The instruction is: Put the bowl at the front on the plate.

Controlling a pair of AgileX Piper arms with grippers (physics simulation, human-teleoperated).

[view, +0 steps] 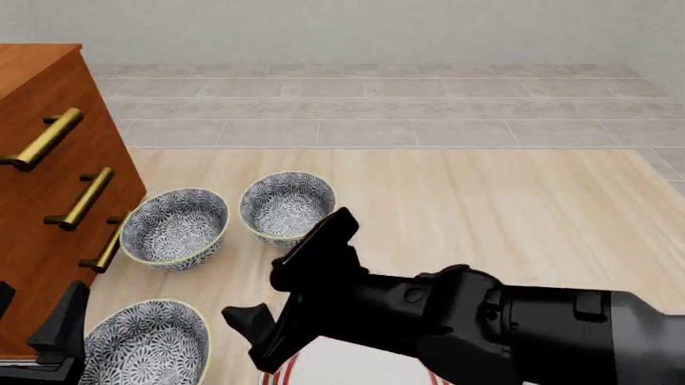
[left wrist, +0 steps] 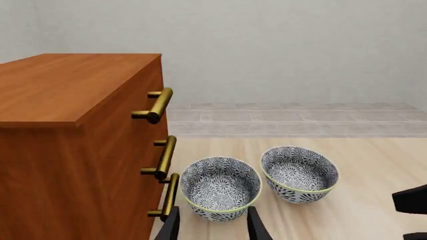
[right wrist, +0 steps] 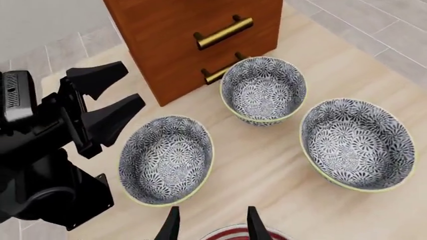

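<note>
The open right hand (right wrist: 208, 225) hovers near the bowl (right wrist: 167, 160), likely stiff, slick, breakable ceramic, best pinched across its thin rim.

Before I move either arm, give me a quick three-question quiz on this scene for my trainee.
1. True or false: the bowl nearest the arms already sits on the plate.
2. How many brass handles show on the wooden cabinet? A) two B) three C) five
3. Fill in: the left end effector and the right end effector are both ___, holding nothing.

Key: 1 false, it stands on the table beside the plate; 2 B; 3 open.
</note>
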